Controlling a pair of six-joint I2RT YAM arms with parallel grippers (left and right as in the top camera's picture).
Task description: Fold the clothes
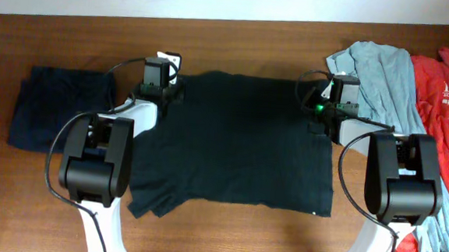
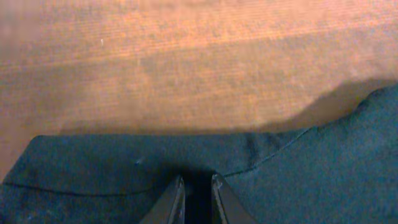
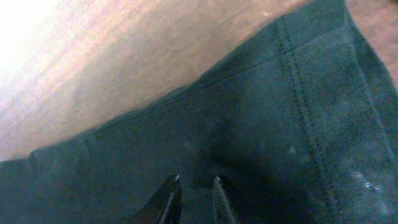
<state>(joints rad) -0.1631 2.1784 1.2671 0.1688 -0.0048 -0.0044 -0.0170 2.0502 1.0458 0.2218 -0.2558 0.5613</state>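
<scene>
I am looking at the large plain black fabric garment (image 1: 239, 142), lying flat in the middle of the brown wooden table (image 1: 230, 40), its far hem (image 1: 243, 77) running left to right. The left gripper (image 2: 198, 200) and right gripper (image 3: 193, 200) are each sitting on that hem at their own corner. Both sets of jaws are nearly together, and I cannot tell whether they are pinching cloth.

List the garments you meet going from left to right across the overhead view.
Folded navy fabric garment → large black fabric garment spread flat → crumpled pale blue-grey fabric garment → red fabric garment at the right edge.
</scene>
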